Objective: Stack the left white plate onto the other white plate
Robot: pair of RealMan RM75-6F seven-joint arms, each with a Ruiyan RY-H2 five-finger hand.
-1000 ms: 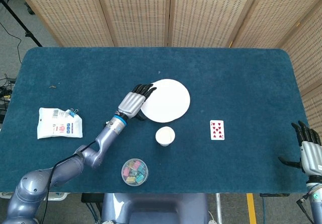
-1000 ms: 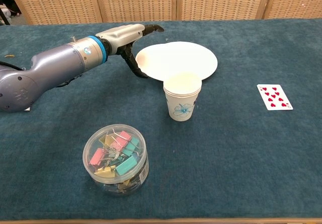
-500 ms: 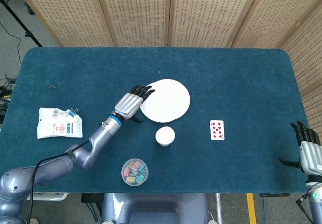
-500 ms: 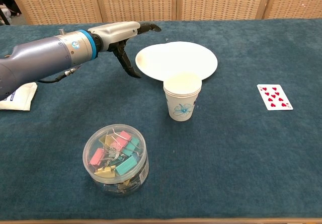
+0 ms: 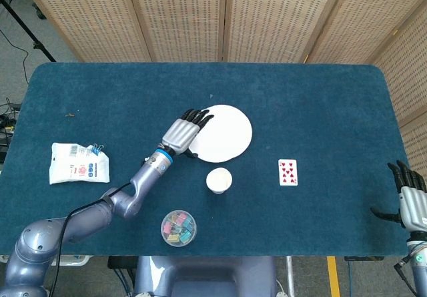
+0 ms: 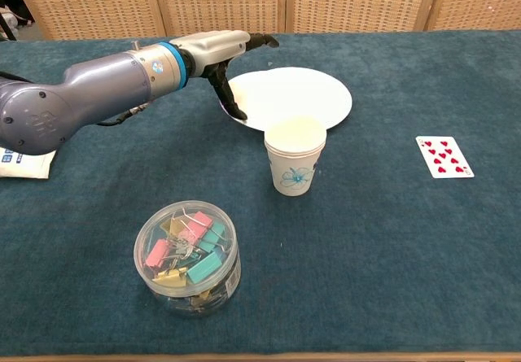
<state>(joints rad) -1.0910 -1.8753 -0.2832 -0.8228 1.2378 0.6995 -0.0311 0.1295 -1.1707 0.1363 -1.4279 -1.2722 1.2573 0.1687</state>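
A single white plate shape (image 5: pixel 223 133) lies flat at mid-table; in the chest view the white plate (image 6: pixel 293 95) shows just behind the paper cup. A second rim seems to peek out at its lower left edge, but I cannot tell for sure. My left hand (image 5: pixel 182 134) reaches over the plate's left rim with its fingers spread. In the chest view the left hand (image 6: pixel 224 53) has its thumb down at the rim and holds nothing. My right hand (image 5: pixel 411 199) hangs empty off the table's front right corner.
A paper cup (image 6: pixel 295 156) stands right in front of the plate. A clear tub of coloured clips (image 6: pixel 187 255) sits near the front edge. A red playing card (image 5: pixel 287 172) lies to the right, and a white packet (image 5: pixel 79 163) lies far left.
My left hand drew back to the left off the plate's rim, then swung right again and now reaches over the rim. The plate and the right hand have not moved.
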